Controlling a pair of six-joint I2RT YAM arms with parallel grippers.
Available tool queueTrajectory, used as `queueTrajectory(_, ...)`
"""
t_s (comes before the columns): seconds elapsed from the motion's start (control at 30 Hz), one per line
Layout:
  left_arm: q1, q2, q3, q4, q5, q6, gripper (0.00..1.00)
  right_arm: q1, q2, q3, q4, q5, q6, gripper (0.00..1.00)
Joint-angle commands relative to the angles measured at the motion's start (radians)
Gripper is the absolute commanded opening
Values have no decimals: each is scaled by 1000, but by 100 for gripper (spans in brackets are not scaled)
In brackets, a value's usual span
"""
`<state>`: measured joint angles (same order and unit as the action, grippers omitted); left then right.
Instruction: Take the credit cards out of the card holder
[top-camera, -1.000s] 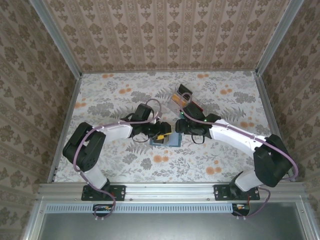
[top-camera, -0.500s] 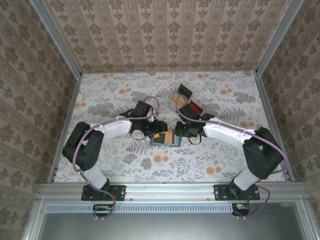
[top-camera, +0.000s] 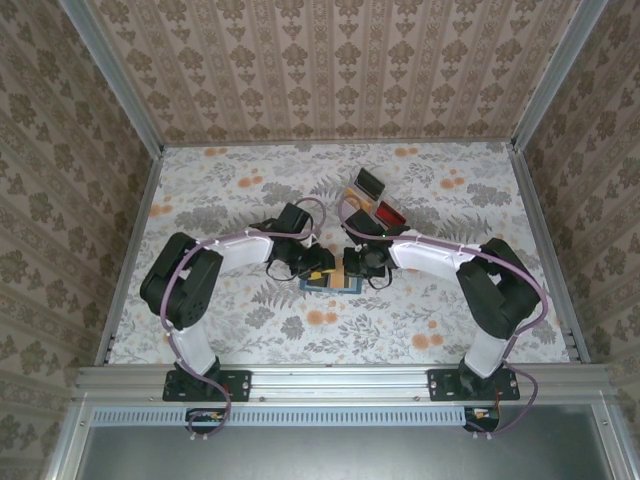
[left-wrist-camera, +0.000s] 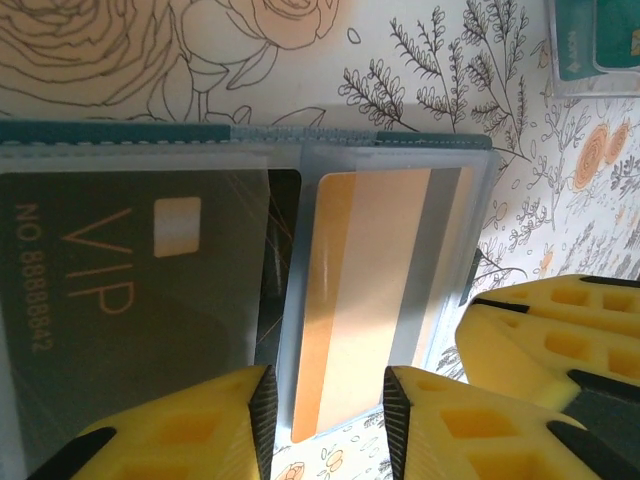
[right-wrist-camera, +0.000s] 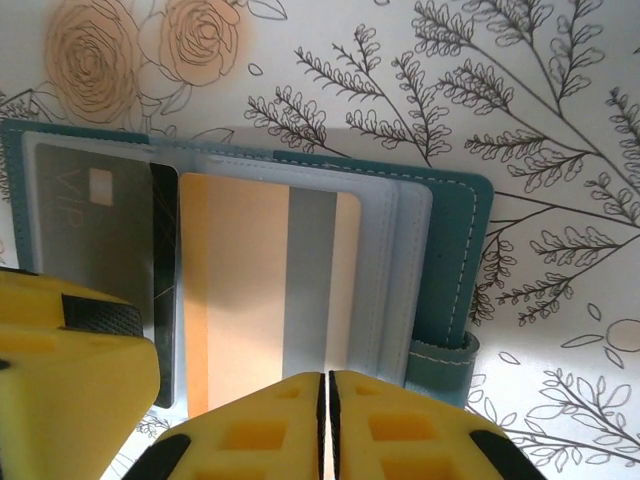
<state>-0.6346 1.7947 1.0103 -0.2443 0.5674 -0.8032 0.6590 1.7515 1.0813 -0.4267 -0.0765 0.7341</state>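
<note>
Just ahead of the right tool (right-wrist-camera: 327, 382), fingers together, the open holder (right-wrist-camera: 455, 250) lies flat, its orange card (right-wrist-camera: 235, 290) pointing lengthwise at that tool. The left tool (left-wrist-camera: 325, 405), alongside, has fingers apart.

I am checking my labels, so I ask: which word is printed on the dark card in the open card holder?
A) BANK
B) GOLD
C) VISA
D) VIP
D: the dark card, in a clear sleeve of the card holder beside the orange card, reads VIP in orange letters.
</note>
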Motion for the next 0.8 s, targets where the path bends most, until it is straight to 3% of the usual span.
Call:
queueTrajectory(0.0,-4,12,30,-12,5,34,35,1,35,23,-39,-7,9,13)
queueTrajectory(0.77,1,57,27,48,69,58,35,-7,102,12,-45,-15,8,13)
